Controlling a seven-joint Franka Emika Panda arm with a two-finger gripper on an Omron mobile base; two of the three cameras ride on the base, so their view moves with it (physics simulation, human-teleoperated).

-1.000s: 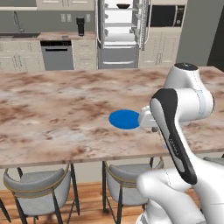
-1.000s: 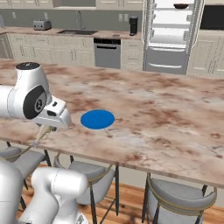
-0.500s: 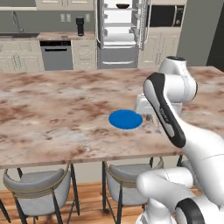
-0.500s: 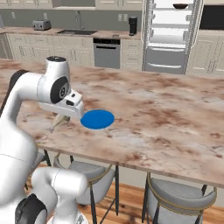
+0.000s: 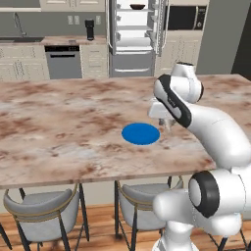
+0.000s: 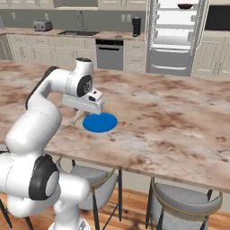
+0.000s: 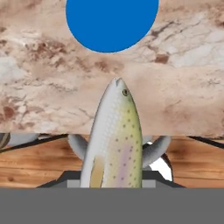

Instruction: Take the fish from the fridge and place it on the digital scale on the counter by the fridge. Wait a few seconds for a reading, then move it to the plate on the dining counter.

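My gripper (image 6: pixel 80 115) is shut on the fish (image 7: pixel 114 140), a slim pale speckled fish whose head points toward the plate (image 7: pixel 112 22). The round blue plate (image 5: pixel 141 133) lies flat on the pink-brown marbled dining counter (image 5: pixel 59 122). The gripper (image 5: pixel 167 122) hangs high, still short of the plate, over the counter's near edge, with the fish's tan tip (image 6: pixel 77 117) showing below the hand. The fridge (image 5: pixel 135 37) stands across the room with its doors open. The digital scale is on the far counter by the coffee machine.
Grey stools (image 5: pixel 41 206) (image 6: pixel 186 202) stand under the counter's near edge. A black coffee machine (image 5: pixel 88 29) sits on the far wall counter left of the fridge. A dark bowl (image 6: pixel 185 6) rests on the top fridge shelf.
The arm has swung forward over the dining counter, carrying the fish toward the blue plate, but still short of it.
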